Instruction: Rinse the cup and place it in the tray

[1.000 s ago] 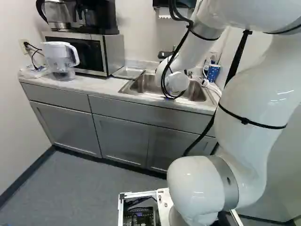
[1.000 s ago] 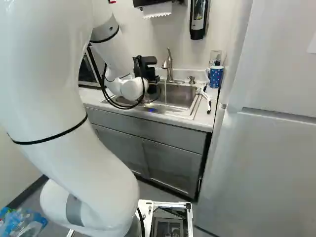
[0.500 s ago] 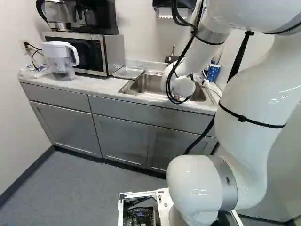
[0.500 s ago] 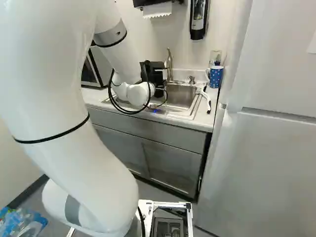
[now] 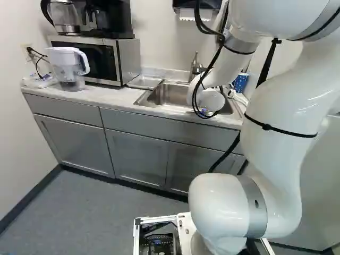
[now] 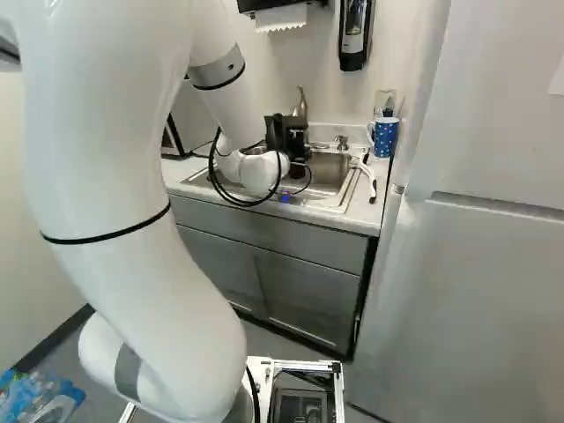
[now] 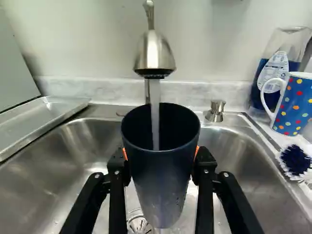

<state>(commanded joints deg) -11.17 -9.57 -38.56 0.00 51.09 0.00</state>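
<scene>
In the right base view my gripper [image 6: 287, 134] is over the sink, partly hidden by the wrist. The wrist view shows the gripper [image 7: 161, 155] shut on a dark blue cup [image 7: 163, 183], orange pads against its two sides. The cup stands mouth up above the sink drain. Water [image 7: 155, 109] runs from the faucet [image 7: 154, 53] straight into its mouth. A shallow metal tray [image 7: 41, 119] lies on the counter beside the sink, and the same tray [image 5: 144, 82] shows next to the microwave in the left base view.
Right of the sink [image 6: 331, 172] stand a dotted blue mug [image 6: 385, 137] and a soap bottle [image 7: 287, 44], with a brush [image 7: 296, 161] near them. A microwave [image 5: 101, 58] and a water pitcher [image 5: 68, 66] are on the counter's left part. A fridge [image 6: 485, 229] rises at the right.
The wrist and gripper have moved rightward over the sink. The running water seen beside the gripper in the earlier right base view is now hidden there. The base has not moved.
</scene>
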